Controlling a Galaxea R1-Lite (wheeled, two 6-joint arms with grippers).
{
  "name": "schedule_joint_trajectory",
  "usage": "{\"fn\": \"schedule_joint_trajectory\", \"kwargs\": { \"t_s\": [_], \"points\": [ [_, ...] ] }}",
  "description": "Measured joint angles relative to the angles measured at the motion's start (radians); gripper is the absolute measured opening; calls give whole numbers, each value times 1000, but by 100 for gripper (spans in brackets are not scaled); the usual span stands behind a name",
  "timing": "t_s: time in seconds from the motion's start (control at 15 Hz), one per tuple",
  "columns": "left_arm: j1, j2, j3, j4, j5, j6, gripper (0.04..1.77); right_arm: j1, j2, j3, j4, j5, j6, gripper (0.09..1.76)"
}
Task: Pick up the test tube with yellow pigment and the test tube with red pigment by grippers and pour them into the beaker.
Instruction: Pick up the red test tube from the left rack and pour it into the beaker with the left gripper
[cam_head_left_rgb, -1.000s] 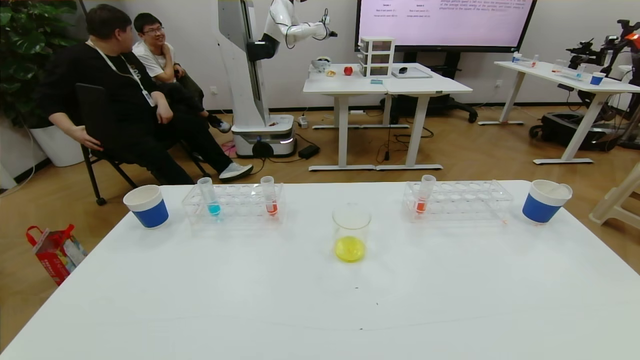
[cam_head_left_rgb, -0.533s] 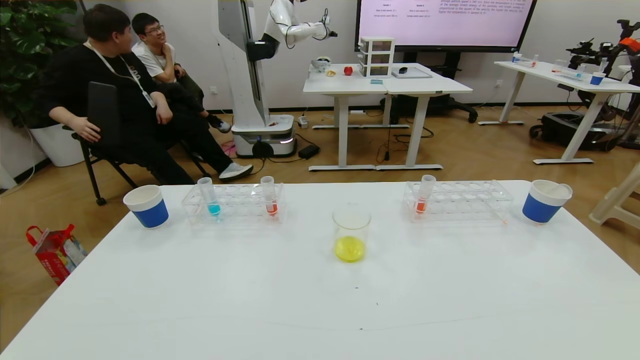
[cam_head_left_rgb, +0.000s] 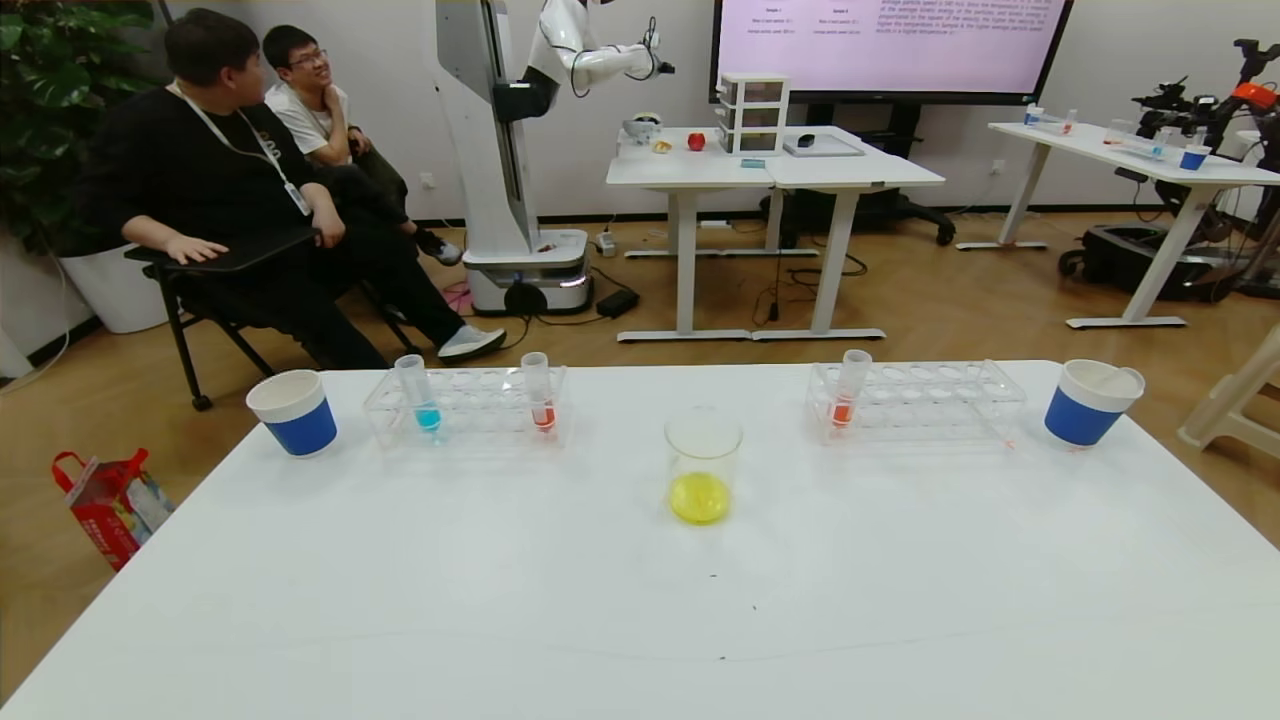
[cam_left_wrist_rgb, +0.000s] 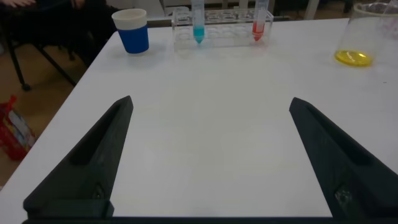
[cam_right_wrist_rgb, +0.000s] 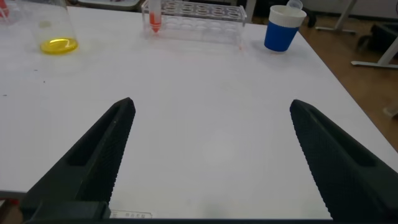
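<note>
The beaker (cam_head_left_rgb: 703, 465) stands mid-table with yellow liquid in its bottom; it also shows in the left wrist view (cam_left_wrist_rgb: 365, 34) and the right wrist view (cam_right_wrist_rgb: 50, 25). The test tube with red pigment (cam_head_left_rgb: 540, 392) stands in the left rack (cam_head_left_rgb: 465, 405), beside a blue-liquid tube (cam_head_left_rgb: 418, 394); it also shows in the left wrist view (cam_left_wrist_rgb: 260, 22). A more orange-red tube (cam_head_left_rgb: 848, 390) stands in the right rack (cam_head_left_rgb: 915, 400). No tube with yellow pigment shows. My left gripper (cam_left_wrist_rgb: 211, 100) and right gripper (cam_right_wrist_rgb: 212, 102) are open and empty over the near table, out of the head view.
Blue-and-white paper cups stand at the far left (cam_head_left_rgb: 293, 412) and far right (cam_head_left_rgb: 1090, 402); something pale pokes above the right cup's rim (cam_right_wrist_rgb: 295, 5). Beyond the table's far edge (cam_head_left_rgb: 640, 366) are seated people, another robot and more tables.
Nothing on the table has moved and both grippers stay out of the head view. A seated man in the background shifted his arm and what he holds.
</note>
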Motion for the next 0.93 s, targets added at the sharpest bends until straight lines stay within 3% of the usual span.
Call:
{"fn": "schedule_joint_trajectory", "kwargs": {
  "t_s": [0.33, 0.6, 0.93],
  "points": [
    [-20, 242, -223, -58, -3, -8, 175, 0, 0, 0, 0, 1, 0, 173],
    [-31, 559, -373, -255, -4, -9, 175, 0, 0, 0, 0, 0, 0, 173],
    [-48, 945, -432, -519, -3, -10, 175, 0, 0, 0, 0, 0, 0, 173]
  ]
}}
